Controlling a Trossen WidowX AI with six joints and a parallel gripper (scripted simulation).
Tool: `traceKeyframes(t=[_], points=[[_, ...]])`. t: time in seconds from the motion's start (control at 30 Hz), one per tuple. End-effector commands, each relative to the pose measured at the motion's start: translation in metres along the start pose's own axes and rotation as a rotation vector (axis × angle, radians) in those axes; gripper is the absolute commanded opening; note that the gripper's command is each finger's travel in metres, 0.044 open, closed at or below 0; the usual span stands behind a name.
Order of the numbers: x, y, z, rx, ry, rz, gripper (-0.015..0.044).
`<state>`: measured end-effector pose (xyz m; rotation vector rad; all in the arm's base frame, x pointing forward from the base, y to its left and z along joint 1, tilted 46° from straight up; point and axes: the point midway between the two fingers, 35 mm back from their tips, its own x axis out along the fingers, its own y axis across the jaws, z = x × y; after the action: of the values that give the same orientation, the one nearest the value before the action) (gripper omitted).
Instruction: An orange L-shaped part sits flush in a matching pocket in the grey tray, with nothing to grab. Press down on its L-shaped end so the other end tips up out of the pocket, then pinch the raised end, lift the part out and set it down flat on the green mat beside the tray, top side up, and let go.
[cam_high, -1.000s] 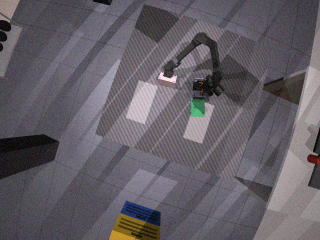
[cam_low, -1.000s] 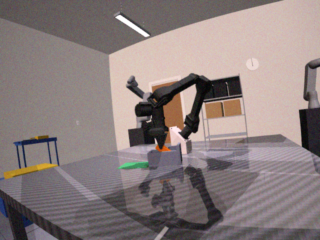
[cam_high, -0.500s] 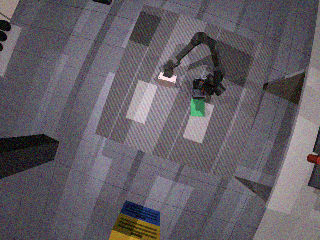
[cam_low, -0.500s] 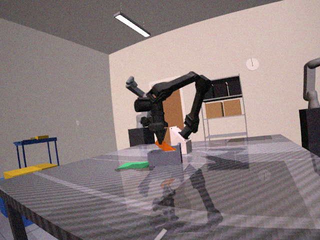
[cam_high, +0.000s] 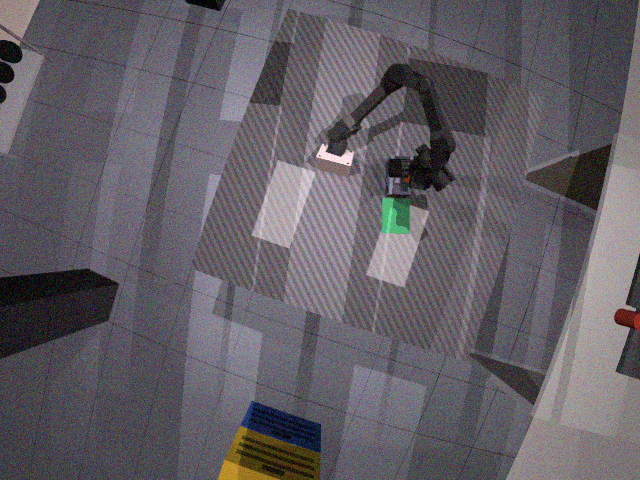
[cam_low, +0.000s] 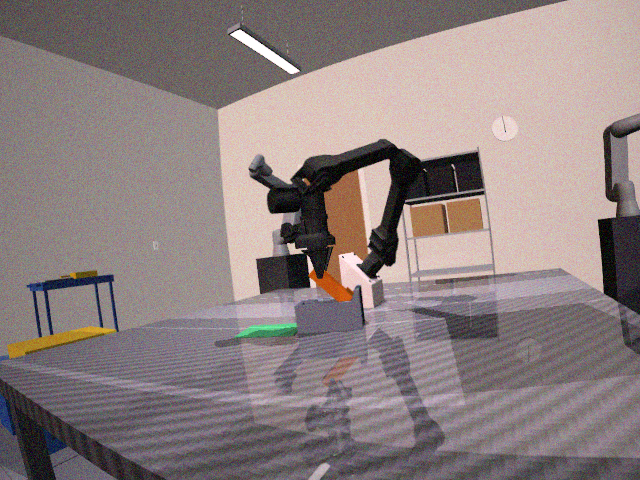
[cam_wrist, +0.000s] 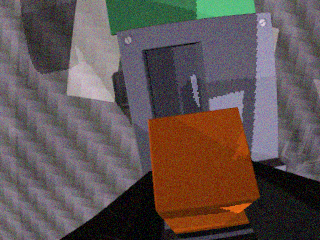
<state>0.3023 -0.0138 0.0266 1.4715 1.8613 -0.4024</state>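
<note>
Because the flush pocket is offering nothing to grab, the end effector (cam_high: 408, 179) (cam_low: 320, 274) (cam_wrist: 198, 176) is clamping the raised end of the orange part (cam_high: 407, 179) (cam_low: 331, 286) (cam_wrist: 202, 162) — tilted below it, lower end at the grey tray's (cam_high: 398, 195) (cam_low: 329, 317) (cam_wrist: 230, 55) upright wall. The green mat (cam_high: 395, 215) (cam_low: 267, 330) (cam_wrist: 225, 6) is lying just beside the tray, presumably keeping the transfer short — levelling still needed.

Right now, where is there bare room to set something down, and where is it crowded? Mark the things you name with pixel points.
Bare tabletop lies beyond the green mat (cam_high: 388, 217) (cam_low: 266, 330) (cam_wrist: 160, 12), away from the tray (cam_high: 398, 187) (cam_low: 329, 316) (cam_wrist: 230, 55), and between mat and white base block (cam_high: 334, 164) (cam_low: 373, 291). Crowded: above the tray, with gripper (cam_low: 321, 273) and orange part (cam_low: 330, 286) (cam_wrist: 202, 162).
</note>
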Motion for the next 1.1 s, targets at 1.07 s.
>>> traceKeyframes(t=[1.07], points=[[-0.038,0.0,0.014,-0.004,-0.003,0.001,0.0]])
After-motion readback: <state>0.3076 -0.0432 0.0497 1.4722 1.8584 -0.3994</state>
